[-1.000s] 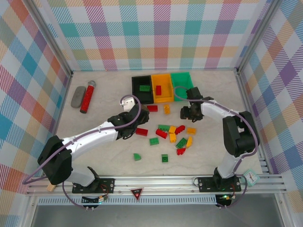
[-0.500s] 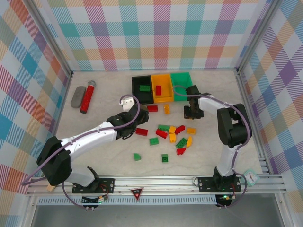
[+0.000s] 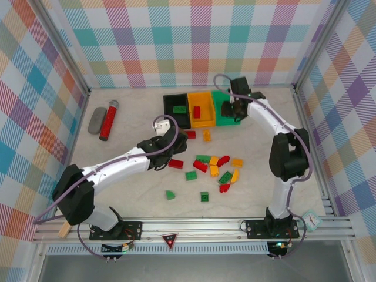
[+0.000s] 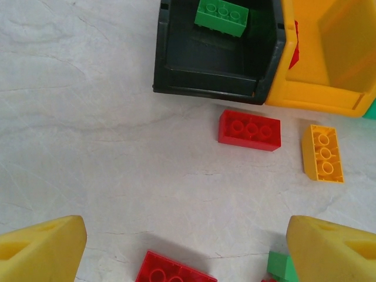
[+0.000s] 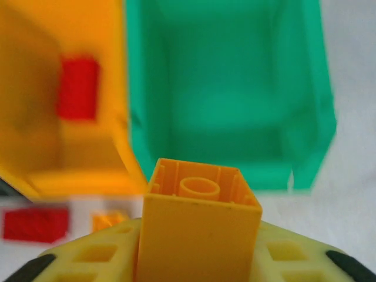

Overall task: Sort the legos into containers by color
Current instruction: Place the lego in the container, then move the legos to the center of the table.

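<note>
Pale marbled table: legos scattered at centre, three containers farther back (black, orange, green), red cylinder far left.

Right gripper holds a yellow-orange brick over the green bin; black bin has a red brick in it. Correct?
One slip: the black bin holds a green brick, not a red one; the left wrist view shows it. The right gripper does hold a yellow-orange brick over the green bin.
</note>
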You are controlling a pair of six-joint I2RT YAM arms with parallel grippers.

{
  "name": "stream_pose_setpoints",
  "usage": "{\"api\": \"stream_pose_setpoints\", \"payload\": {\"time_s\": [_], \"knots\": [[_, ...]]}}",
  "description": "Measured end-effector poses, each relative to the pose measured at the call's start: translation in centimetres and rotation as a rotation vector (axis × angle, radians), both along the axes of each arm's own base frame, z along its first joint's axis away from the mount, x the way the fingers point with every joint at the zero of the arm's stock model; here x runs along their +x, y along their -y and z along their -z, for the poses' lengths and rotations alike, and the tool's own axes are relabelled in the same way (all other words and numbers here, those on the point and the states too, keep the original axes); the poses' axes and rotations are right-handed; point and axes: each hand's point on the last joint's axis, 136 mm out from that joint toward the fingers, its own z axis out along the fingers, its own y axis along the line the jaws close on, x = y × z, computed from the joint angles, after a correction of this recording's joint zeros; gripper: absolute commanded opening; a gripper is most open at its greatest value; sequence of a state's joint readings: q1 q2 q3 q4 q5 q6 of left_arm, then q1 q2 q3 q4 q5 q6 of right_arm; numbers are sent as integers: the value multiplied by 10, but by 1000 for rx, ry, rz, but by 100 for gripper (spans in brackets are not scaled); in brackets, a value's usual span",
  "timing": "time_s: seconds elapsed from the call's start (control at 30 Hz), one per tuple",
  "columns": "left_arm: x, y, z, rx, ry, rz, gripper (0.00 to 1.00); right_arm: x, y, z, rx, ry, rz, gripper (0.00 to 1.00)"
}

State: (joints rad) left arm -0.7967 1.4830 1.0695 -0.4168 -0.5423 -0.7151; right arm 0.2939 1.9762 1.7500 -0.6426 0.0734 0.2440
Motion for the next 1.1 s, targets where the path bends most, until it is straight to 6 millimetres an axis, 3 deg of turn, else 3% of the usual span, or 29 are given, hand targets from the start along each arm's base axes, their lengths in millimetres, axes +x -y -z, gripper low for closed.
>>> {"api": "stream_pose_setpoints", "payload": {"time_s": [0.1,0.2,0.3,0.43,0.57,0.73,0.8,0.87,1.03,1.1], "knots": [[1,2,1,4,-12,7,89,31,-6,-14,11,48,0,59],[-2,0,4,20,-28,13,90,27,-6,5,10,1,-5,60],[-3,0,5,27,-33,16,90,6,-1,37,7,-83,-3,60],[-2,-1,6,33,-37,20,90,-40,7,70,13,-183,-5,60],[3,1,15,54,-56,18,89,-76,15,60,36,-175,-1,60],[10,10,33,79,-103,27,89,-94,19,20,77,-53,-6,60],[11,14,41,85,-121,35,89,-101,18,14,100,-29,-14,60],[13,18,47,87,-138,43,89,-110,15,21,127,-35,-24,60],[15,30,56,63,-168,69,89,-141,3,64,152,-129,-60,60],[15,34,60,56,-179,77,89,-151,-3,72,149,-154,-81,60]]}}
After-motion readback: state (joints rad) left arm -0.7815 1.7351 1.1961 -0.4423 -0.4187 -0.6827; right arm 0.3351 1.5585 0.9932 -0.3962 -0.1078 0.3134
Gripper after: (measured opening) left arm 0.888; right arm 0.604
